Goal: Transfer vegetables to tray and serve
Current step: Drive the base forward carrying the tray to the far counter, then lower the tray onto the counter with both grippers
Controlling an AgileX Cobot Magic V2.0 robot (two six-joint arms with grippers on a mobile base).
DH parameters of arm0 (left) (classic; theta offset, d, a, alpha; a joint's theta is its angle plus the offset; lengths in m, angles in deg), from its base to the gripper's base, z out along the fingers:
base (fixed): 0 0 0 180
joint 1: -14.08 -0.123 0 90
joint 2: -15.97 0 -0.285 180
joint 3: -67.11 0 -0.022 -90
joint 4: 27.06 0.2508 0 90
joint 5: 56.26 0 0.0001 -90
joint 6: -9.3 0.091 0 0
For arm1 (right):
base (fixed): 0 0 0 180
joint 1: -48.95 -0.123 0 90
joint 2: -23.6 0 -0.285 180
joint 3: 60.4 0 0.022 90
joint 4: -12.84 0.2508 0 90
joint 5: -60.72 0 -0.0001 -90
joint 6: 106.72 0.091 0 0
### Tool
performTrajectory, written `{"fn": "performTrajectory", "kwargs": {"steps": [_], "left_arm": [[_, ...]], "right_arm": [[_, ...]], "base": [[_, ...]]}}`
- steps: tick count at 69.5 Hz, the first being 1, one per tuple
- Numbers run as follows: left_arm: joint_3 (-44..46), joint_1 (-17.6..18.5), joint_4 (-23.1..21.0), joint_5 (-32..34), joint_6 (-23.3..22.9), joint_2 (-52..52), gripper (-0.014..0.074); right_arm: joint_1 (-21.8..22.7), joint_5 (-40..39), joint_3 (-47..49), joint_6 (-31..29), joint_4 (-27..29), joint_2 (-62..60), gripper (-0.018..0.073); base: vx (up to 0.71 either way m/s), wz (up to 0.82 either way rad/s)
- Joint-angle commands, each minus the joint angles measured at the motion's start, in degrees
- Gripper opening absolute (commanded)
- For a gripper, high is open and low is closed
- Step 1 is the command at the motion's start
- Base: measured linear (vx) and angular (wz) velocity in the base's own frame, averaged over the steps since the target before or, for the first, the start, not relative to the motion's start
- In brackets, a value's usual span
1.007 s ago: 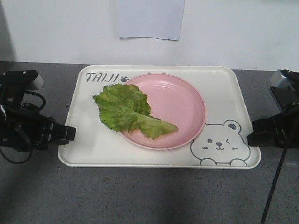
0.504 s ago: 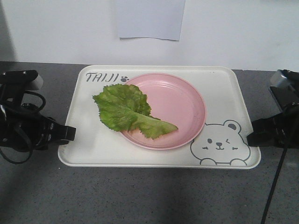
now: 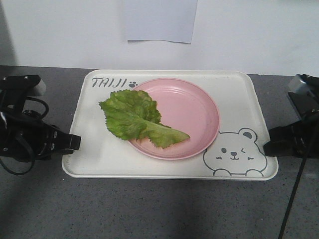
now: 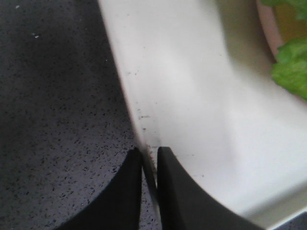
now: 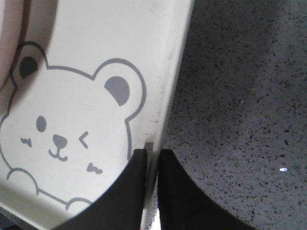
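Now front: I see the lettuce (image 3: 134, 118) lying on the plate (image 3: 189, 112), leaf overhanging onto the tray (image 3: 234, 89) held above the surface (image 3: 149, 209) | left wrist: left tool (image 4: 149, 155) pinched on the tray's rim | right wrist: right tool (image 5: 153, 155) pinched on its rim by the bear.

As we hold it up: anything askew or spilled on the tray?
Nothing spilled. The lettuce leaf overhangs the pink plate onto the tray. The left gripper and the right gripper each pinch a rim.
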Motion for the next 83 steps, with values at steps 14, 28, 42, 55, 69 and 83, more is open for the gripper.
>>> {"fn": "performTrajectory", "kwargs": {"steps": [14, 28, 42, 55, 69, 83], "left_arm": [[1.7, 0.7, -3.2, 2.9, 0.8, -1.5, -0.0008], [1.7, 0.7, -3.0, 3.3, 0.8, -1.5, -0.0008], [1.5, 0.7, 0.0, 2.2, 0.7, -1.2, -0.0008], [1.5, 0.7, 0.2, 0.7, 0.7, 2.0, -0.0008], [1.5, 0.7, 1.6, 0.5, 0.7, 7.5, -0.0008], [1.5, 0.7, 2.6, 0.3, 0.7, 11.8, -0.0008]], "right_arm": [[-0.4, 0.5, 1.6, -2.1, 4.9, -1.8, -0.0001], [-0.4, 0.3, 1.6, -2.1, 4.9, -1.8, -0.0001], [-0.4, 0.6, 1.5, -1.5, 4.3, -1.6, -0.0001], [-0.4, 1.6, 1.5, -0.5, 4.3, 1.7, -0.0001], [-0.4, 3.1, 1.5, 0.6, 3.3, 6.9, -0.0001], [-0.4, 3.6, 1.5, 1.3, 0.9, 10.6, -0.0001]], "base": [[0.0, 0.0], [0.0, 0.0], [0.0, 0.0], [0.0, 0.0], [0.0, 0.0], [0.0, 0.0]]}}
